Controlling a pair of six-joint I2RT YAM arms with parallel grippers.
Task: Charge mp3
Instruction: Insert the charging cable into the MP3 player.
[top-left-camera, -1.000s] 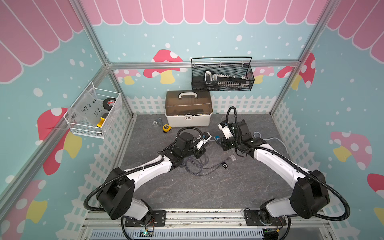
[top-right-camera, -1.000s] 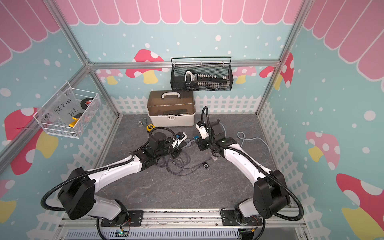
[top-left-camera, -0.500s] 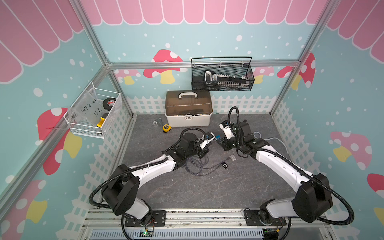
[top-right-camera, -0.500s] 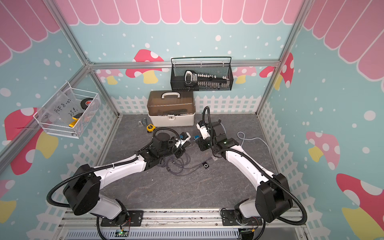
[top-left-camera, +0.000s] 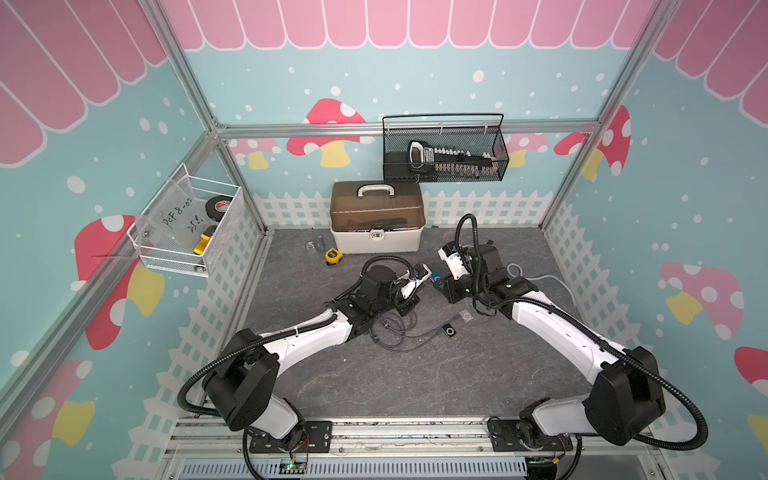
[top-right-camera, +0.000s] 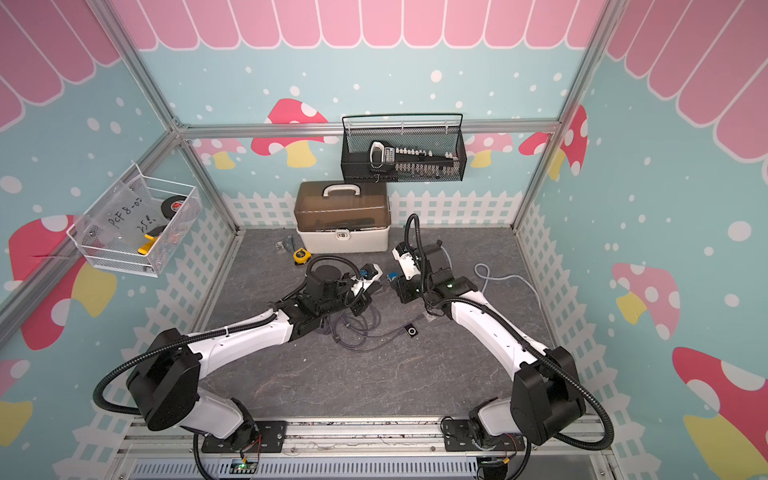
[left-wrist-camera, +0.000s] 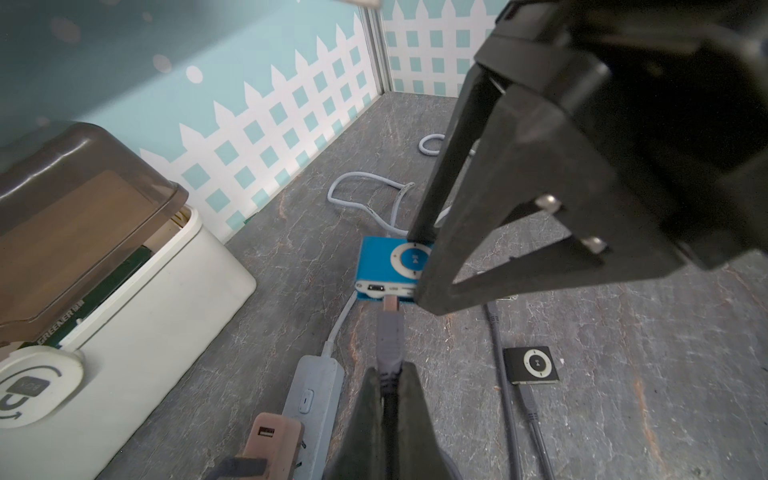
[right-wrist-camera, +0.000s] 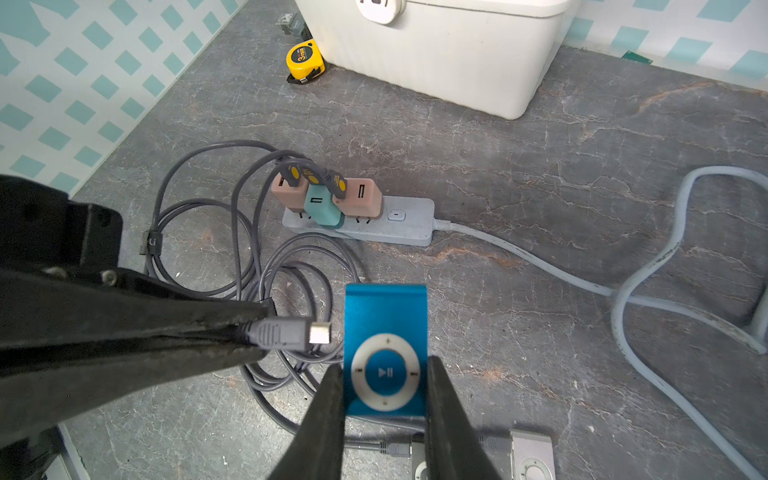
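Alignment explains this pose. The right gripper pinches the blue player by its two long sides, which leaves the face up and the port edge bare, so the socket is open to approach. The left gripper is pressed together on the rear end of the grey plug, a hold that leaves the plug's body sticking out ahead of the fingers. The player seems lifted off the floor, between the two wrists and near the strip, in front of the white box. In a top view it shows as a blue speck. The left wrist view shows the tip meeting the port edge slightly to one side of the socket, and the right wrist view shows a sliver of gap, so I judge the plug not yet seated. The next move probably needs a small sideways correction, then a straight push that the right grip braces against. Whether the plug is turned the right way up I cannot tell. A black player lies on the floor nearby with a cable at its edge.
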